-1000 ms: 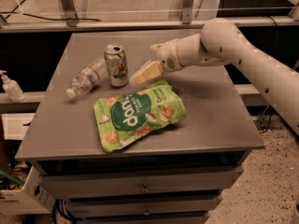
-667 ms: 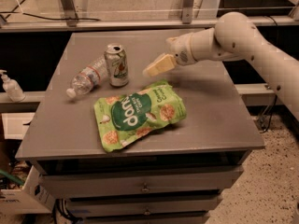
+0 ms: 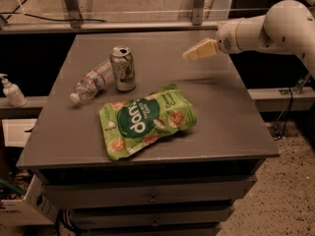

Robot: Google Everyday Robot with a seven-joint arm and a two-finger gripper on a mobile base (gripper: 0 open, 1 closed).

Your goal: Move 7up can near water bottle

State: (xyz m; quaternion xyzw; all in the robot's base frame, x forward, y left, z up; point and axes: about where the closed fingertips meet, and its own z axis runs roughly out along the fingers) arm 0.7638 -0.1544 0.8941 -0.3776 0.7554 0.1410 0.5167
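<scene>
The 7up can (image 3: pixel 123 68) stands upright on the grey table (image 3: pixel 211 107), left of centre. The water bottle (image 3: pixel 92 81) lies on its side right beside the can, on its left, cap pointing to the front left. The two touch or nearly touch. My gripper (image 3: pixel 191 54) is up above the table's right rear part, well to the right of the can, and holds nothing. It points left toward the can.
A large green snack bag (image 3: pixel 146 120) lies in front of the can near the table's front. A white pump dispenser bottle (image 3: pixel 11 91) stands on a ledge to the left of the table. Drawers are below the tabletop.
My gripper and arm have drawn back to the right and up, away from the can. The can, bottle and bag have not moved.
</scene>
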